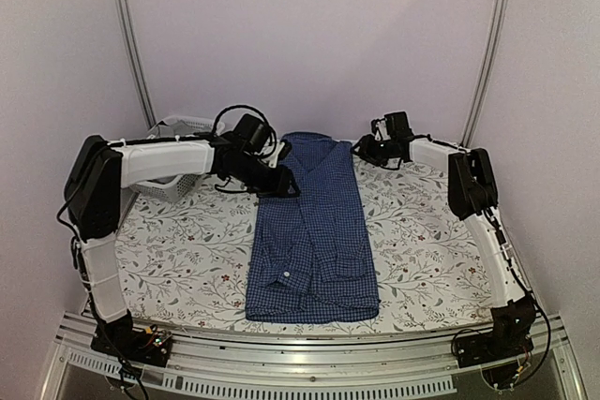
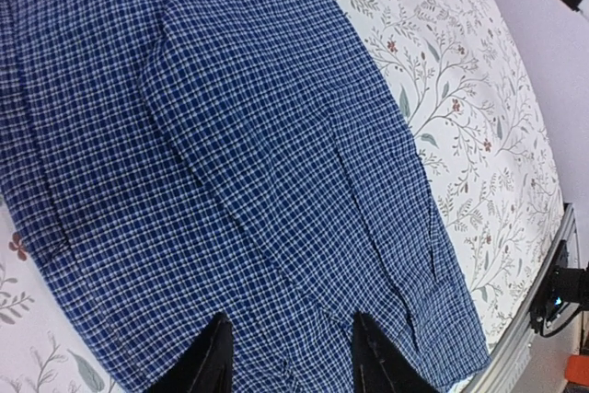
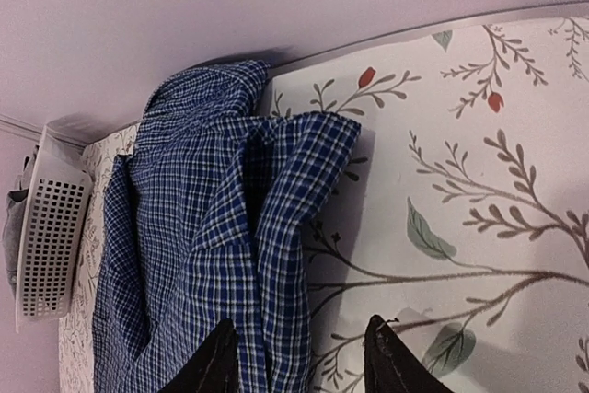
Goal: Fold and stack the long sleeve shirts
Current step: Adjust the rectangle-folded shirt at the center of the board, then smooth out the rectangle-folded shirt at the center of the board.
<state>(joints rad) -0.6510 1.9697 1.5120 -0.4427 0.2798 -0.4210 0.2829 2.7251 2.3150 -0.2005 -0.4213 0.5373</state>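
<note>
the blue checked shirt (image 1: 314, 231) lies mid table (image 1: 187, 241), folded into a long strip, collar at the far end. the left gripper (image 2: 291, 317) hovers open over it and the right gripper (image 3: 302, 321) is open beside the collar. both are empty. an uneven pinch could pull the folded sleeves loose.

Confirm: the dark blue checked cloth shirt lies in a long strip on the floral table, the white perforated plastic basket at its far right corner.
Wrong side: the top external view shows the white perforated plastic basket at the far left corner. The dark blue checked cloth shirt does lie in a long strip on the floral table.
</note>
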